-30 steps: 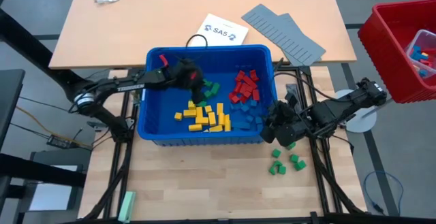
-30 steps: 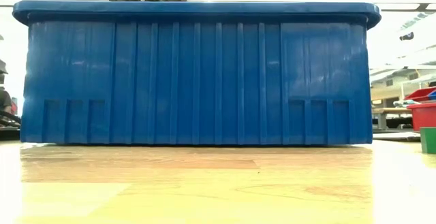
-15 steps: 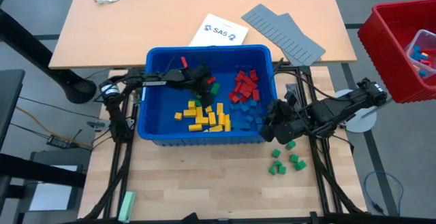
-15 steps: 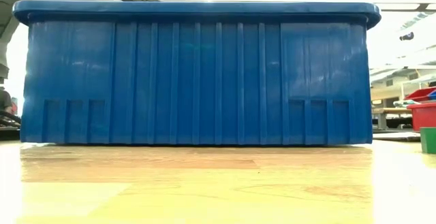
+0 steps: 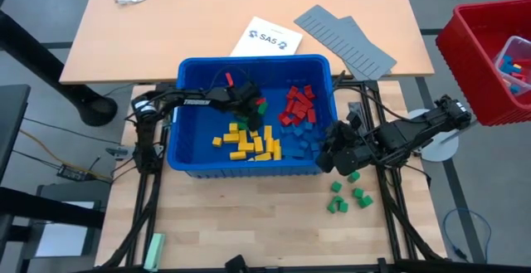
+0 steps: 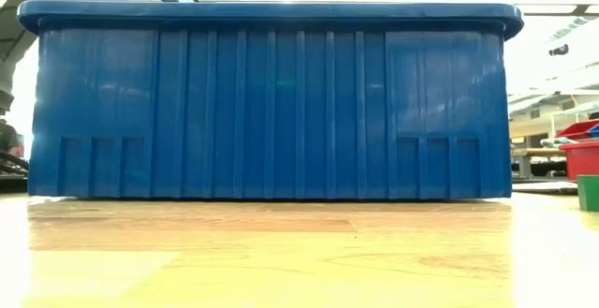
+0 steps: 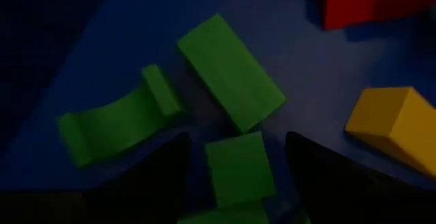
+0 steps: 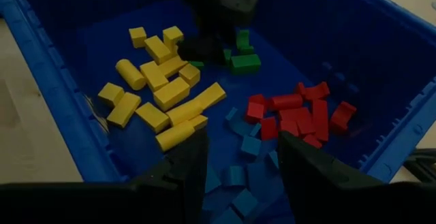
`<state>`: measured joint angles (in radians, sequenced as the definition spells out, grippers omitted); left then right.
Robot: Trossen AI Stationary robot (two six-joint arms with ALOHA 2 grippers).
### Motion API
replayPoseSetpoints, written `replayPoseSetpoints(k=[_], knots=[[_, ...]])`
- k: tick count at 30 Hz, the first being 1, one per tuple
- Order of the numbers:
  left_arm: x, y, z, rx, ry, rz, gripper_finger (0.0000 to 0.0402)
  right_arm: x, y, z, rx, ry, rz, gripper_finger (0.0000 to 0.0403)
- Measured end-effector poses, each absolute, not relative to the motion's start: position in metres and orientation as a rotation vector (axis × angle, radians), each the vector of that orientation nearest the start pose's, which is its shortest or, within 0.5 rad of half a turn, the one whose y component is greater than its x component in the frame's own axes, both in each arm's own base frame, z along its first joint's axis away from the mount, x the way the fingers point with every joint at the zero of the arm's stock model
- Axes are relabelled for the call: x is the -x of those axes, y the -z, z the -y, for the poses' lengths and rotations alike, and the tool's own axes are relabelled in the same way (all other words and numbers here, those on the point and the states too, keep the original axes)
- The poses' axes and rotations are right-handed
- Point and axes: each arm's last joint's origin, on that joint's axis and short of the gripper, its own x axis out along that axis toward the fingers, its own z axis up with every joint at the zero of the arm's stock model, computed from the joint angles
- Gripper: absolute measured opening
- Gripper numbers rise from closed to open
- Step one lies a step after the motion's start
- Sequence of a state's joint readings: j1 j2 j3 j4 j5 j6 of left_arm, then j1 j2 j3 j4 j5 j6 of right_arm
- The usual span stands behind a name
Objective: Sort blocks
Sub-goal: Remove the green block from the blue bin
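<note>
From above, my left jaws [image 5: 249,107] hang inside the blue bin [image 5: 187,161] over the green blocks [image 5: 260,107], beside the yellow blocks [image 5: 249,143]; red blocks [image 5: 299,105] lie apart. My right jaws [image 5: 336,155] wait at the bin's right rim, above loose green blocks [image 5: 347,197] on the surface. Left wrist: my jaws are spread, a green block [image 7: 235,169] between them, unpinched. Right wrist: those jaws stand apart, empty.

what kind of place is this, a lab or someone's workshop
Most likely a robotics lab or test workspace. Two arms on a metal frame work over a blue bin of colour-sorted blocks, a red bin stands beside the rig, and more tables show beyond.
</note>
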<state>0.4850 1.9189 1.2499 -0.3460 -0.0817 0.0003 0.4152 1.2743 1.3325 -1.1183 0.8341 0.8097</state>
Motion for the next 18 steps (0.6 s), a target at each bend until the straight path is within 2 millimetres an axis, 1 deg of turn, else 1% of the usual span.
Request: replayPoseSetpoints(k=[5,7,9,13,15,18], knots=[[-0.345,-0.142,-0.185,0.249,-0.469,-1.071,0.0248,-0.216,-0.354,-0.072,-0.125,0.677,-0.636,0.0162],[-0.346,-0.141,-0.186,0.249,-0.469,-1.071,0.0241,-0.216,-0.354,-0.072,-0.125,0.677,-0.636,0.0162],[-0.347,-0.141,-0.186,0.24,-0.465,-1.066,0.0221,-0.216,-0.354,-0.072,-0.123,0.677,-0.637,0.0162],[-0.348,-0.147,-0.187,0.22,-0.461,-1.031,0.0142,-0.216,-0.354,-0.072,-0.121,0.677,-0.636,0.0162],[-0.349,-0.153,-0.187,0.211,-0.459,-1.025,0.0136,-0.216,-0.354,-0.072,-0.116,0.676,-0.638,0.0162],[-0.349,-0.171,-0.187,0.177,-0.454,-0.988,0.0136,-0.216,-0.354,-0.072,-0.099,0.671,-0.644,0.0162]])
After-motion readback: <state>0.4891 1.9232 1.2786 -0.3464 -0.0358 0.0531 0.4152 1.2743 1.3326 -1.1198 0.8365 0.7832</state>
